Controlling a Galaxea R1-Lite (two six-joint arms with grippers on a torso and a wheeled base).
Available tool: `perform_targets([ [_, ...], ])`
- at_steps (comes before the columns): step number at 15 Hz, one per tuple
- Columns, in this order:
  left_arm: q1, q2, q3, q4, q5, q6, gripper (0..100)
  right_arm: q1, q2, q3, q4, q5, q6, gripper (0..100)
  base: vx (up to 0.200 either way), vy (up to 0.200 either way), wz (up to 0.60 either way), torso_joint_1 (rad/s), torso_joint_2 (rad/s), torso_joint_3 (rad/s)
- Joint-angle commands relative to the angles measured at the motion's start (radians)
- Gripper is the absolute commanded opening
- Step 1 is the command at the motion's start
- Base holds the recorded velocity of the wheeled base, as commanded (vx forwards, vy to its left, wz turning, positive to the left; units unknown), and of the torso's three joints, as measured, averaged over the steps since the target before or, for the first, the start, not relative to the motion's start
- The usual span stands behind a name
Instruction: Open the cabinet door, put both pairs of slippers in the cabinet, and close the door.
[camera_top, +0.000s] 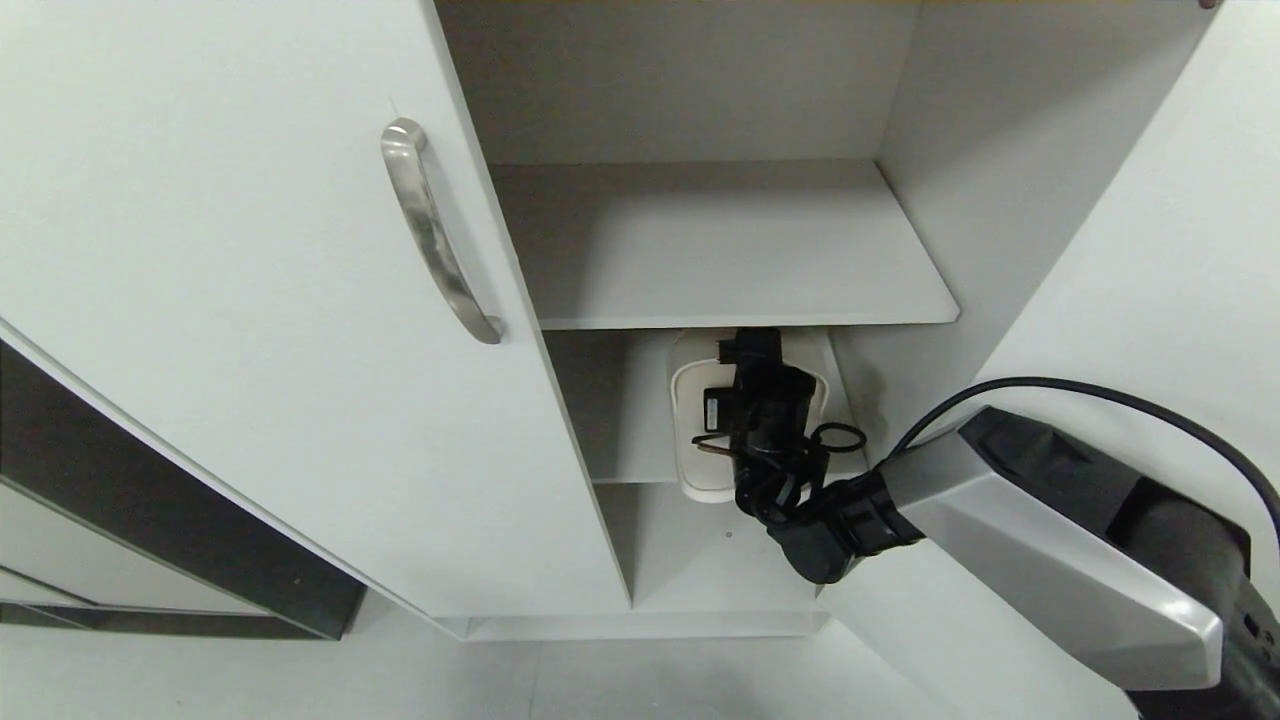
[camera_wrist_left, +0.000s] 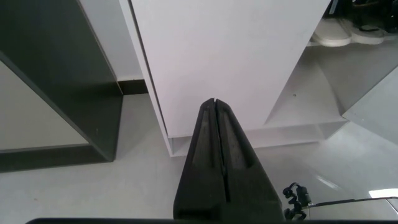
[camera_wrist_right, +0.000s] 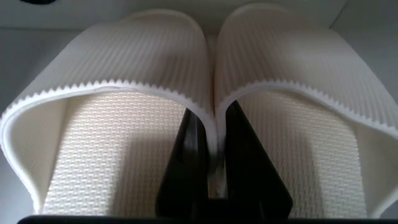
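A pair of white slippers (camera_top: 697, 440) lies side by side at the front of the cabinet's lower shelf (camera_top: 630, 440), heels over the shelf edge. My right gripper (camera_top: 748, 352) reaches in over them. In the right wrist view it (camera_wrist_right: 212, 152) is shut on the two inner edges of the slippers (camera_wrist_right: 124, 149), pinching them together. My left gripper (camera_wrist_left: 214, 146) hangs low in front of the cabinet, fingers pressed together and holding nothing. From there the slippers (camera_wrist_left: 336, 36) show past the closed door. The right cabinet door (camera_top: 1150, 280) stands open.
The left cabinet door (camera_top: 220, 300) is closed, with a curved metal handle (camera_top: 435, 235). A bare upper shelf (camera_top: 720, 250) sits above the slippers. Dark furniture (camera_top: 150, 520) stands left of the cabinet. Pale floor (camera_top: 400, 680) runs in front.
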Motion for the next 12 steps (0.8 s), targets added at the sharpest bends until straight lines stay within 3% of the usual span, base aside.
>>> perform_targets([
  [1,0.0,0.002,0.0,0.0,0.0,-0.001,0,-0.002,0.004,-0.004,-0.001,0.001,0.0,0,0.0,0.0,0.0,0.0,0.0,0.0],
  [4,0.0,0.002,0.0,0.0,0.0,-0.001,0,-0.008,0.007,-0.004,-0.001,-0.001,0.001,0,0.0,0.0,0.0,0.0,0.0,0.0],
  [5,0.0,0.002,0.0,0.0,0.0,-0.001,0,-0.008,0.007,-0.004,-0.001,0.001,0.003,100,0.0,0.0,0.0,0.0,0.0,0.0],
  [9,0.0,0.002,0.0,0.0,0.0,-0.001,0,-0.002,-0.01,0.007,-0.005,-0.002,0.003,100,0.0,0.0,0.0,0.0,0.0,0.0],
  [12,0.0,0.002,0.0,0.0,0.0,-0.003,0,0.023,-0.068,0.104,-0.015,-0.006,0.001,100,0.0,0.0,0.0,0.0,0.0,0.0],
])
